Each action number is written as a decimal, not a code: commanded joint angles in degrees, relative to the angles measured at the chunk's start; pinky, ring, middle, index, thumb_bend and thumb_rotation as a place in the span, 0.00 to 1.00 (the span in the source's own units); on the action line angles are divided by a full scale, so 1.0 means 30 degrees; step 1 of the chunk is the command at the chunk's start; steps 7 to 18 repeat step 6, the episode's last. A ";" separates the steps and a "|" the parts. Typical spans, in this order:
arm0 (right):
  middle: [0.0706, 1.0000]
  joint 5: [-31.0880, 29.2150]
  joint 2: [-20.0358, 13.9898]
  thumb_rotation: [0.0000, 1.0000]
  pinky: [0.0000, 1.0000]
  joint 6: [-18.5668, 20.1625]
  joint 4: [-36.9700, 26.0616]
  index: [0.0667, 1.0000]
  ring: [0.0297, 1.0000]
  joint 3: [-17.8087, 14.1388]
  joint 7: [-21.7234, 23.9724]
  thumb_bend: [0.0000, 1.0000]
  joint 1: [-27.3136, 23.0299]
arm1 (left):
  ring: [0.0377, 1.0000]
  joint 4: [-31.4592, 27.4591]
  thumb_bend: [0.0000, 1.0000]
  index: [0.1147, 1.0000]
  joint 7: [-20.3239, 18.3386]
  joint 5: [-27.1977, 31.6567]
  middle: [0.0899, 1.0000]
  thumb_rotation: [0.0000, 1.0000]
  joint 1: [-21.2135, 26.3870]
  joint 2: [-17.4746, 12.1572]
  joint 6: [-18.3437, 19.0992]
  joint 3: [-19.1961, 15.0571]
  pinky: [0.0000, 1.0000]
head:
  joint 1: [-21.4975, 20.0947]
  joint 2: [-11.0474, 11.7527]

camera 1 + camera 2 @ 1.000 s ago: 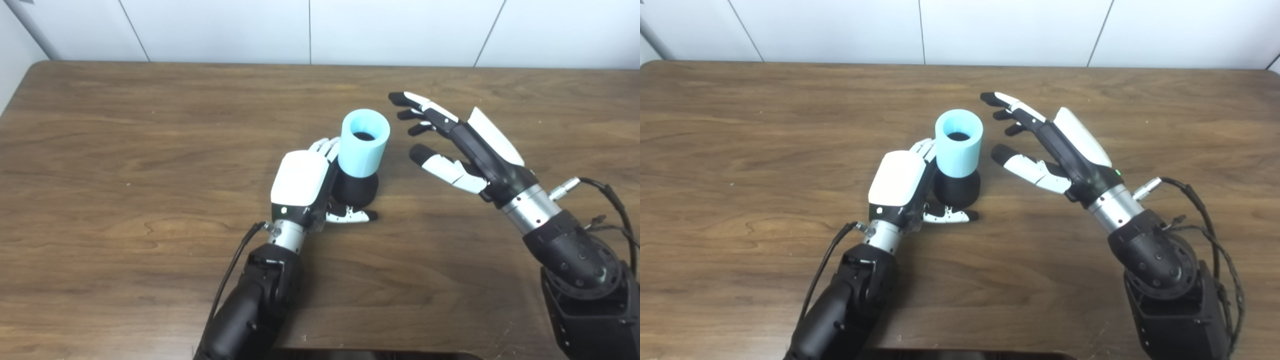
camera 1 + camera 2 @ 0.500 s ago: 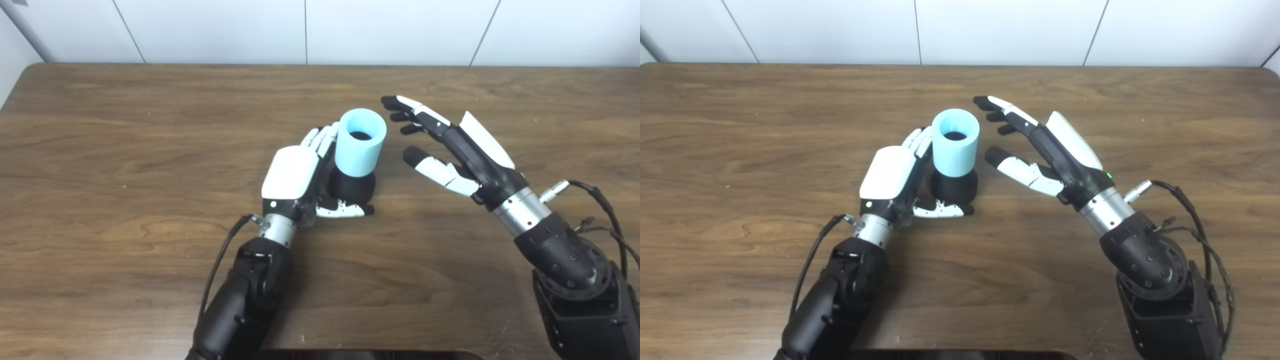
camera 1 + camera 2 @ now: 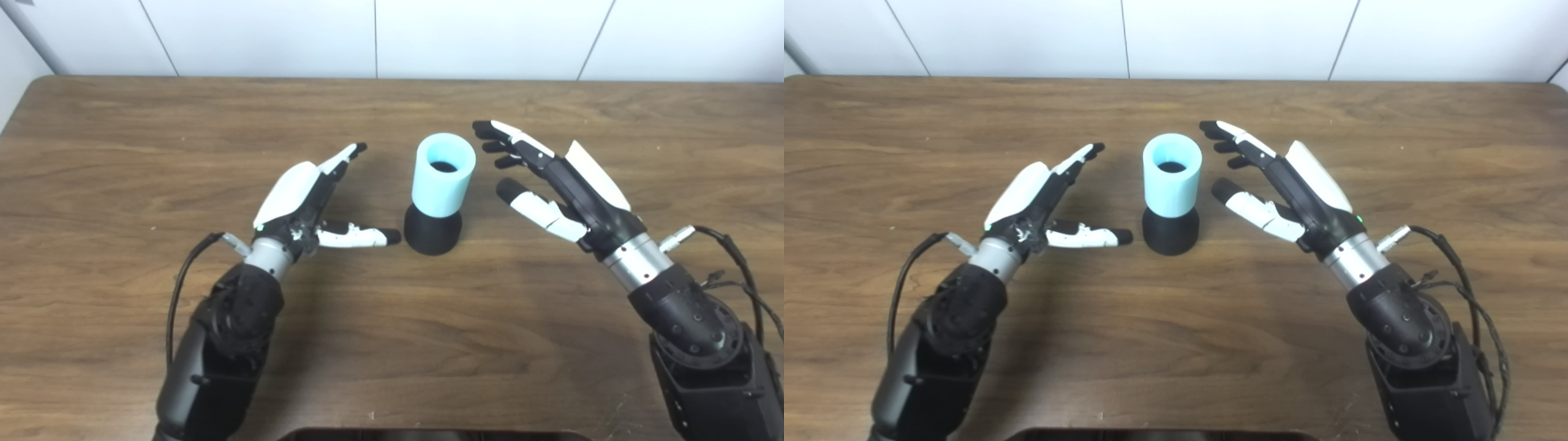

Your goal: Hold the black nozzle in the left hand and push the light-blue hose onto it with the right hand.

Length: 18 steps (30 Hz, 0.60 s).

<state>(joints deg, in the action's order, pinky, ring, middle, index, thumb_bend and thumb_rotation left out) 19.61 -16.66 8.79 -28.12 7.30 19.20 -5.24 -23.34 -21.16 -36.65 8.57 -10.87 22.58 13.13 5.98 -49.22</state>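
The light-blue hose (image 3: 443,173) is a short wide tube seated upright on the black nozzle (image 3: 432,229), which stands on the wooden table. My left hand (image 3: 309,199) lies open to the left of them, apart from both, its thumb pointing toward the nozzle's base. To the right my right hand (image 3: 551,174) is also open, fingers spread and close to the hose without touching it. In the right eye view the hose (image 3: 1172,174) and nozzle (image 3: 1170,231) stand between the left hand (image 3: 1041,199) and the right hand (image 3: 1274,174).
The brown wooden table (image 3: 122,153) ends at a white wall at the back. A dark object (image 3: 429,433) shows at the bottom edge. Cables (image 3: 732,245) trail from the right wrist.
My left hand has let go of the nozzle and drawn back to the left, fingers now spread. The hose and nozzle stay standing. The right hand has barely moved.
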 commanded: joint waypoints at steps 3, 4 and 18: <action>0.87 0.0368 -0.0214 1.00 0.76 -0.0713 -0.0172 0.89 0.82 -0.0233 -0.0575 0.46 -0.0378 | 0.83 -0.1657 1.00 0.94 0.0146 0.0936 0.87 0.44 0.0856 -0.0172 0.0179 -0.0931 0.69 | -0.0003 -0.0012; 0.87 0.0264 -0.0172 1.00 0.77 -0.0629 -0.0134 0.89 0.82 -0.0320 -0.0588 0.47 -0.0362 | 0.80 -0.1979 1.00 0.92 0.0021 0.1146 0.84 0.44 0.0890 -0.0223 0.0527 -0.1203 0.65 | -0.0003 -0.0012; 0.86 0.0010 -0.0110 1.00 0.73 -0.0696 0.0027 0.89 0.81 -0.0476 -0.0669 0.50 -0.0343 | 0.74 -0.2478 1.00 0.89 -0.0164 0.1556 0.82 0.41 0.0917 -0.0477 0.0864 -0.1614 0.55 | -0.0003 -0.0012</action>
